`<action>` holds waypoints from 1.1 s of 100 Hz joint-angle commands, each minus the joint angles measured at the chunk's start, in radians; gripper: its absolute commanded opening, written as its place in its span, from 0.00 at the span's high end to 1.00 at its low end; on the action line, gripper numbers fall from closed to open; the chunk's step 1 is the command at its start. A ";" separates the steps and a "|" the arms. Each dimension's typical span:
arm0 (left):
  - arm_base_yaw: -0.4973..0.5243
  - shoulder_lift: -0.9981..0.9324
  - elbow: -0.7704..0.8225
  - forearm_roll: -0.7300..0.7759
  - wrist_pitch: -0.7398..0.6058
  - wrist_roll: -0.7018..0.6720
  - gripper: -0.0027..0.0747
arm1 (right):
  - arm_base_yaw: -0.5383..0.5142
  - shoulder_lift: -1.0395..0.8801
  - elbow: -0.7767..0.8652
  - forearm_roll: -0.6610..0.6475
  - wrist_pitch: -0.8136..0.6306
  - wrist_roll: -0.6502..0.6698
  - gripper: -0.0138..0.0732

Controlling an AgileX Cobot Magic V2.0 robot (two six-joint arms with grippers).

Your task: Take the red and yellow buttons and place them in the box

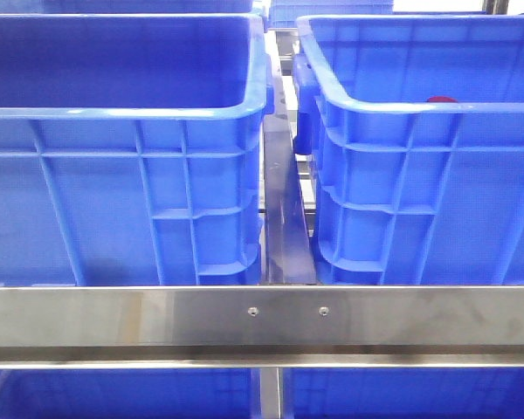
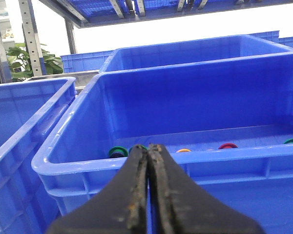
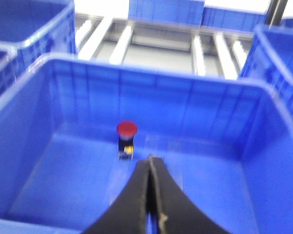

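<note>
On the left of my front view stands one blue crate (image 1: 113, 157), and a steel rail (image 1: 262, 319) runs across the near side. Through the left wrist camera I see the left gripper (image 2: 148, 148) pressed closed and empty, near a crate holding green, yellow and red rings (image 2: 228, 146). To the right stands the box (image 1: 419, 175), a red button (image 1: 442, 99) peeking above its rim. My right gripper (image 3: 150, 158) is closed on nothing, well back from that upright button.
</note>
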 commanded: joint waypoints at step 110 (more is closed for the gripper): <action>-0.004 -0.035 0.051 -0.009 -0.087 -0.007 0.99 | 0.026 -0.516 0.481 -0.143 -0.323 0.275 0.92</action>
